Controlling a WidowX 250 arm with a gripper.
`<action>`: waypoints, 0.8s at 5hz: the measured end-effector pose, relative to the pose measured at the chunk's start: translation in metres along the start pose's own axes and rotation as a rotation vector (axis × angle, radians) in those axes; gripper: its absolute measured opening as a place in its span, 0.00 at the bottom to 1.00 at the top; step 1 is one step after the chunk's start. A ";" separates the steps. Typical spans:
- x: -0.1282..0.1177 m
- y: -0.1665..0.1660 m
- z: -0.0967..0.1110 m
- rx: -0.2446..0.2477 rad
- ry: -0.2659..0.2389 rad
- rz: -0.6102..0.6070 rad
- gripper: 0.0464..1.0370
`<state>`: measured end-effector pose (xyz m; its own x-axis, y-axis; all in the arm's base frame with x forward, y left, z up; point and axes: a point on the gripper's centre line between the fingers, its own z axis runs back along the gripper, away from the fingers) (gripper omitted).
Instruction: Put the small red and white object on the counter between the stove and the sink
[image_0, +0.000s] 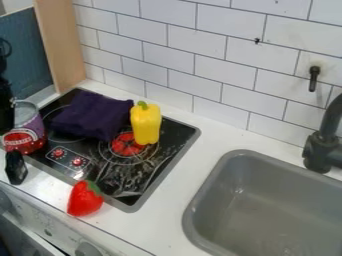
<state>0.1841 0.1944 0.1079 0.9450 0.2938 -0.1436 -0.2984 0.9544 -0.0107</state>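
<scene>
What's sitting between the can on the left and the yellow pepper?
A bunched-up dark purple cloth lies between the can and the yellow pepper, on the black stove top, as the camera view shows.

I see glossy plastic on the yellow pepper, soft matt cloth, and smooth, shiny wall tiles.

The things are carried by a white counter, which runs along under the wall. A black stove top with grey rim lies on it, and there I see a dark purple cloth and an upright yellow pepper. A red strawberry is at the front rim. To the right, a grey sink is set into the counter, with a black faucet standing behind.
</scene>
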 end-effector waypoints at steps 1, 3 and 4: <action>0.002 -0.002 -0.001 -0.009 -0.011 -0.015 0.96; 0.002 -0.014 -0.021 0.014 0.007 -0.023 0.96; 0.005 -0.013 -0.028 0.020 0.007 -0.005 0.96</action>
<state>0.1887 0.1822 0.0792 0.9454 0.2892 -0.1503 -0.2913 0.9566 0.0081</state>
